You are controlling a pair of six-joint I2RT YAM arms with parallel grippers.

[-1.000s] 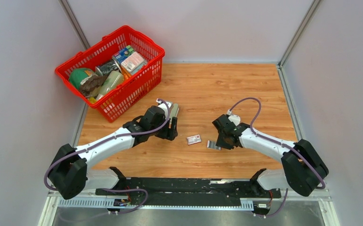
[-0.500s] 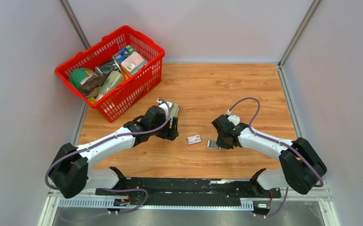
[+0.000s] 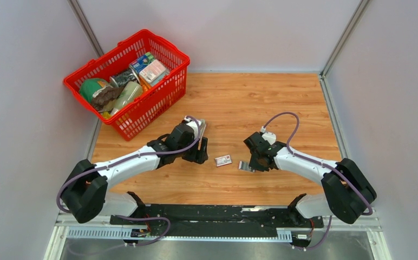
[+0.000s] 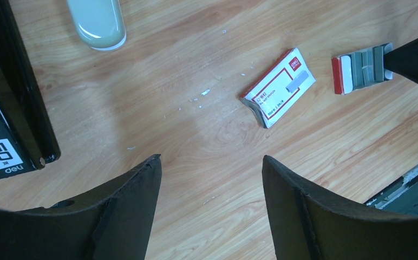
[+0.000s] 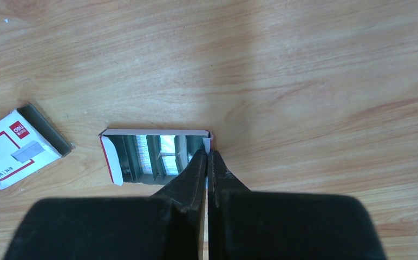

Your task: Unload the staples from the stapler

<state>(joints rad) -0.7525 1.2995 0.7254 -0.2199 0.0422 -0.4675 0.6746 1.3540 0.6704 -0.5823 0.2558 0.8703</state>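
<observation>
Occupying the far left corner of the desk (image 3: 250,97), a red basket (image 3: 158,103) of groceries is overhanging the left edge. Grey panels are closing the left, far and right edges. The far right half of the wood is lying bare and giving the widest room; the middle strip near the arms is carrying every small item.

Item: the stapler (image 4: 12,108), black, is lying flat left of centre, just outside one finger of the left gripper (image 4: 211,162), on the side away from the box, not touching it. A grey-beige bar (image 4: 96,21) is lying just beside it, to its right.

Item: the staples (image 5: 166,154), silver ribbed strips, are sitting in a small open card tray (image 5: 112,157) with a red end, near the desk's centre. A white-and-red box (image 4: 277,89) is lying just beside the tray, between the two grippers.

Left arm: it is reaching forward and inward, low, with its fingers spread wide over bare wood, holding nothing.

Right arm: it is bending inward from the near right corner, with the right gripper (image 5: 207,154) pointing down at the tray's end nearest it. Its fingers are pressing together right at the tray's white end flap; whether they are nipping the flap cannot be told.
</observation>
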